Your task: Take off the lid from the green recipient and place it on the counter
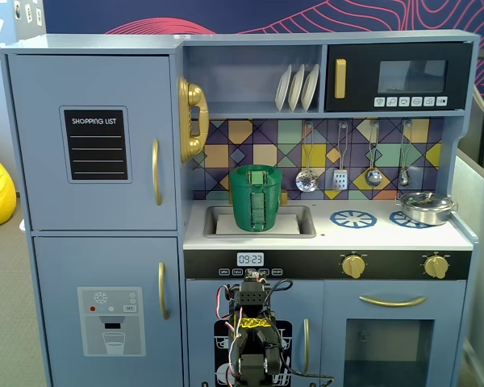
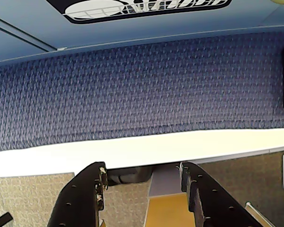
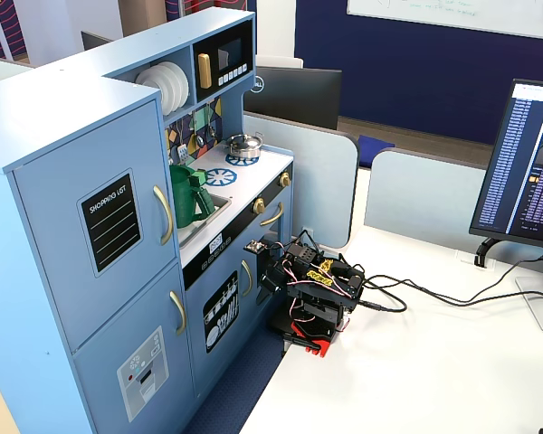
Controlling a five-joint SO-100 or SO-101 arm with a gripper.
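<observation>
The lid (image 1: 256,170) sits on the recipient (image 1: 256,201) in the sink, at twelve o'clock from my folded arm, whose gripper (image 2: 142,182) is empty, jaws apart; I fear a high reach could tip the tall recipient.

A silver pot (image 1: 426,207) sits on a burner ring, white plates (image 1: 298,87) shelved above.
</observation>
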